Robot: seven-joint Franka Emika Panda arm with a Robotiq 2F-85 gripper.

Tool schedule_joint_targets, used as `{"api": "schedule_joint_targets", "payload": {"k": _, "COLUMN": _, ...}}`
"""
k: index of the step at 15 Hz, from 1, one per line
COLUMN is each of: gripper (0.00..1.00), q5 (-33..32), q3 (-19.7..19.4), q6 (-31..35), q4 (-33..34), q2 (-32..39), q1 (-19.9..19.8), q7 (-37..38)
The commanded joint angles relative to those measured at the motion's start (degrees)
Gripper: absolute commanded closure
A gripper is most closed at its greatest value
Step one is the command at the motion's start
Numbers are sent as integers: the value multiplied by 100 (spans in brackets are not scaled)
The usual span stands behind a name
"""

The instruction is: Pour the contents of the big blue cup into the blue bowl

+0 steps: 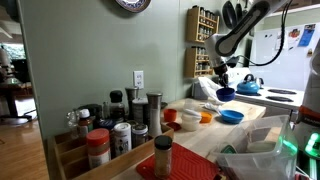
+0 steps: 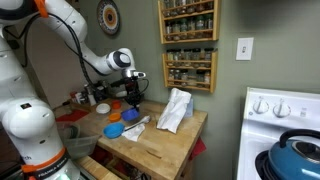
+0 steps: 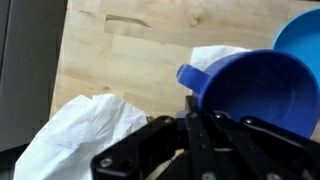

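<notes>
Big blue cup (image 1: 226, 96) hangs in the air above the wooden counter (image 2: 168, 142), clear of its surface, with the gripper (image 1: 223, 86) closed on it from above. In the wrist view the cup (image 3: 255, 95) fills the right half of the picture. Its round mouth is turned toward the camera, and the dark fingers (image 3: 190, 112) of the gripper (image 3: 197, 128) press at its near wall. The exact line of contact is hard to make out there.

The blue bowl (image 1: 231, 116) sits on the counter just below the cup and a little to one side of it. From the wrist only an arc of the bowl's rim (image 3: 305, 35) shows, in the upper right corner beside the cup's edge. In an exterior view the bowl (image 2: 115, 130) lies lower than the cup (image 2: 133, 100), nearer the camera.

The arm (image 2: 85, 45) arches up from its base, runs level toward the wall, then bends at the wrist so that the gripper (image 2: 133, 92) points down at a slant. In an exterior view the arm (image 1: 240, 30) descends from the upper right with a folded elbow.

A crumpled white cloth (image 2: 175, 108) lies on the counter beside the cup, a small orange bowl (image 1: 206, 117) rests near the blue bowl, and a light blue kettle (image 1: 248, 87) stands behind.
</notes>
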Motion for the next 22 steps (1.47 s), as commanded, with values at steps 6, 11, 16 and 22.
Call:
{"api": "schedule_joint_targets", "payload": {"k": 6, "gripper": 96, "q5": -128, "q3": 269, "q6": -807, "q4": 5, "q2": -135, "q1": 226, "q7": 46}}
{"api": "schedule_joint_targets", "payload": {"k": 11, "gripper": 99, "q5": -175, "q3": 337, "q6": -882, "q4": 5, "q2": -94, "q1": 296, "q7": -10}}
{"api": "schedule_joint_targets", "payload": {"k": 16, "gripper": 99, "q5": -454, "q3": 661, "q6": -1469, "q4": 81, "q2": 83, "q1": 571, "q7": 57}}
{"api": "schedule_joint_targets", "payload": {"k": 22, "gripper": 99, "q5": -817, "q3": 986, "q6": -2140, "q4": 85, "q2": 285, "q1": 902, "q7": 170}}
